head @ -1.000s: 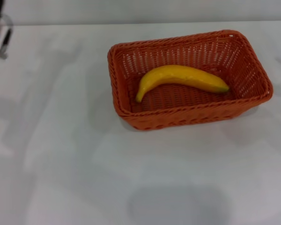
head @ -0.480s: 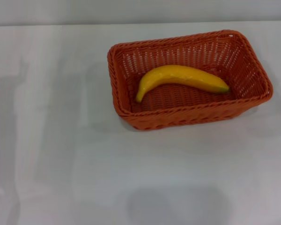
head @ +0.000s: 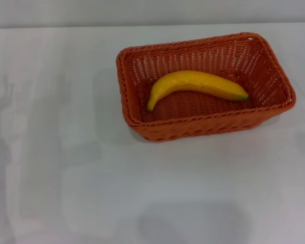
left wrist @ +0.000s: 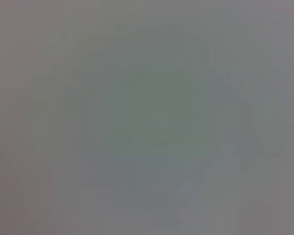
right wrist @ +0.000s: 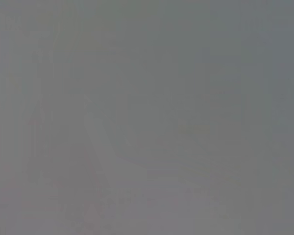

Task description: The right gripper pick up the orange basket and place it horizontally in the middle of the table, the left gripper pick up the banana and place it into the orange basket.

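Observation:
The orange basket point(head: 206, 85) rests on the white table point(head: 91, 178), right of centre in the head view, its long side running left to right. Inside it, the yellow banana point(head: 195, 86) lies flat on the bottom, its dark tip toward the right. Neither the left gripper nor the right gripper shows in any view. Both wrist views hold only a plain grey surface.
The table's far edge point(head: 66, 26) meets a pale wall at the back. Faint shadows lie on the table at the left and near the front edge.
The left arm's wrist with its green light, at the upper left a second ago, has left the head view. Basket and banana have not moved.

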Controlling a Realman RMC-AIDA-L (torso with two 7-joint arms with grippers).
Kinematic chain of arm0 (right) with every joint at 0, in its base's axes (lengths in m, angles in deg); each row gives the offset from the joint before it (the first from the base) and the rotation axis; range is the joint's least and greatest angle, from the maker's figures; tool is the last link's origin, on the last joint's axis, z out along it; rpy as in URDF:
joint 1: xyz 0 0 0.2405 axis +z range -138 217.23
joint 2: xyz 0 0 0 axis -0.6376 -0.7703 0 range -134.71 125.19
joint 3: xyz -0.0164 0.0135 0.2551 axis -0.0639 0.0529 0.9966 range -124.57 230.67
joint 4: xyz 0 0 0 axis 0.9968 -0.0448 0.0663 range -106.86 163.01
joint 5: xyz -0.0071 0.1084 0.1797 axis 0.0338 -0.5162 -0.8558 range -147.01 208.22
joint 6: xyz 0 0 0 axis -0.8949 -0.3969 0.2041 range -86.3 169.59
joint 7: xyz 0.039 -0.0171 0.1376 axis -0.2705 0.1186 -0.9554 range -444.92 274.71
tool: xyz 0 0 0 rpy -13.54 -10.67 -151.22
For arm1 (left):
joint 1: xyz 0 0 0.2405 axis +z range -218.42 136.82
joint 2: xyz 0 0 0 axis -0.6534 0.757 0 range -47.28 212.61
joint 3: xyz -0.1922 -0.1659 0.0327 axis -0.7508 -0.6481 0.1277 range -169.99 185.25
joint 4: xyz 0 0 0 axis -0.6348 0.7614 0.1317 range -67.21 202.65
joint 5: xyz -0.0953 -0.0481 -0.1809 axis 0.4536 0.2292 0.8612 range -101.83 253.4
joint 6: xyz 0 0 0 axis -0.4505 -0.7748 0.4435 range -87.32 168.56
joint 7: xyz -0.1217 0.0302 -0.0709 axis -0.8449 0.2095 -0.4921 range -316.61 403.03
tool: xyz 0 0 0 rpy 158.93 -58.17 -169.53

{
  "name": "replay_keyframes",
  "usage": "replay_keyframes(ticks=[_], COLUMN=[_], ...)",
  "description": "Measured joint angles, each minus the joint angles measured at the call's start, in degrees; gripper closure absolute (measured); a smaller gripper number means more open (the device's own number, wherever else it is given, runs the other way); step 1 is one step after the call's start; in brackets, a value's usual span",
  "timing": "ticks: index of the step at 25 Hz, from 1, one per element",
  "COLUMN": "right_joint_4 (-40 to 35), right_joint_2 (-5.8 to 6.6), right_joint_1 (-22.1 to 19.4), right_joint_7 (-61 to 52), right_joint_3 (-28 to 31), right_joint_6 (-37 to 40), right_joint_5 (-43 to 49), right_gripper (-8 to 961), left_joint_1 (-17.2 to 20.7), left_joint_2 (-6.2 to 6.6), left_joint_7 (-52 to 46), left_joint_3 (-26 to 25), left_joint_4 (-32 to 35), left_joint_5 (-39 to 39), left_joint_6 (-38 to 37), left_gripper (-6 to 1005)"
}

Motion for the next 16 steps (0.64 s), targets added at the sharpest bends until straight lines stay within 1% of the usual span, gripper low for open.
replay_keyframes(ticks=[12,16], right_joint_4=[1.02,1.14], right_joint_2=[-0.01,0.06], right_joint_1=[-1.63,-3.00], right_joint_7=[0.05,0.15], right_joint_3=[0.14,1.41], right_joint_6=[-0.52,-0.32], right_joint_5=[0.00,0.01], right_gripper=[96,96], left_joint_1=[0.31,0.33], left_joint_2=[0.00,0.00], left_joint_7=[0.14,0.22], left_joint_3=[0.10,0.10], left_joint_4=[0.08,0.09], left_joint_5=[-0.33,-0.34], left_joint_6=[2.17,2.14], left_gripper=[147,147])
